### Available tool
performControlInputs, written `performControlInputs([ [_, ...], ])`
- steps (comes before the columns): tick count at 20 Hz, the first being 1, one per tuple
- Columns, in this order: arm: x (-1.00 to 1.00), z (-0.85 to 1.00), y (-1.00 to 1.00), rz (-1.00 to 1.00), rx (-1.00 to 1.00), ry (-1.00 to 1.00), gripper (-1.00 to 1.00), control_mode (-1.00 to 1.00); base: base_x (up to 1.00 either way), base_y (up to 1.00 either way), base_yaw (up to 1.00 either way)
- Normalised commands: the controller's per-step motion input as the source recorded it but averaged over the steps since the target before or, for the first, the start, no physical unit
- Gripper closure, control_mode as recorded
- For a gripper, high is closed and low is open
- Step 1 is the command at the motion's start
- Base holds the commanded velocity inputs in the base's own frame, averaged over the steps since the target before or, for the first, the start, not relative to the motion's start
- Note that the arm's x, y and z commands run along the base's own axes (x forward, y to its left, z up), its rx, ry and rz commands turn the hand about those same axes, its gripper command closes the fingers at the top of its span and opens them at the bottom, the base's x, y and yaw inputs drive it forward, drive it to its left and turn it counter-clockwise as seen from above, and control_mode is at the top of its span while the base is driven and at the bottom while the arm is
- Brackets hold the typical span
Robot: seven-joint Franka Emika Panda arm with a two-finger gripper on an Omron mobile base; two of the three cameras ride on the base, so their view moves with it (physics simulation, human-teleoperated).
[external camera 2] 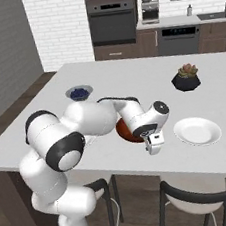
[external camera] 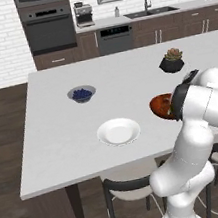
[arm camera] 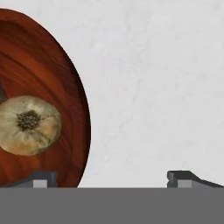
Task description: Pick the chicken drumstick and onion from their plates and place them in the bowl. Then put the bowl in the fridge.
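The reddish-brown wooden bowl [arm camera: 52,78] sits on the white island counter [external camera: 58,125], partly behind my arm in the left base view [external camera: 160,106] and in the right base view [external camera 2: 128,133]. The onion [arm camera: 28,125] lies inside the bowl. My gripper [arm camera: 113,178] hangs open just above the bowl's rim and the bare counter beside it, with nothing between its fingers; it is low over the counter's front part [external camera 2: 153,145]. One empty white plate [external camera: 118,131] lies left of the bowl, another plate [external camera 2: 197,130] to its right. The drumstick lies in the bowl too, partly in view beside the onion; the fridge is out of view.
A small grey bowl of blueberries [external camera: 81,93] and a black succulent pot [external camera: 172,62] stand farther back on the island. Dark stools [external camera 2: 197,199] tuck under the front edge. A wall oven [external camera: 48,27] and a sink counter [external camera: 155,11] line the back wall.
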Motion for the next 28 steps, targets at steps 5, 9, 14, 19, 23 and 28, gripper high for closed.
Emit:
performControlInputs([
  [5, 0.36, -0.21, 0.00, 0.00, 0.04, 0.06, -1.00, -1.00, 0.00, 0.00, 0.00],
  [9, 0.20, -0.24, 0.00, 0.00, 0.02, 0.02, -1.00, -1.00, 0.00, 0.00, 0.00],
  [14, 0.31, -0.20, 0.01, 0.00, 0.03, 0.05, -1.00, -1.00, 0.00, 0.00, 0.00],
  [19, 0.25, -0.17, 0.00, 0.00, 0.04, 0.04, -1.00, -1.00, 0.00, 0.00, 0.00],
  [23, 0.16, -0.24, 0.13, 0.00, 0.02, 0.01, 1.00, -1.00, 0.00, 0.00, 0.00],
  [28, 0.26, -0.32, 0.34, 0.00, 0.00, 0.03, 1.00, -1.00, 0.00, 0.00, 0.00],
])
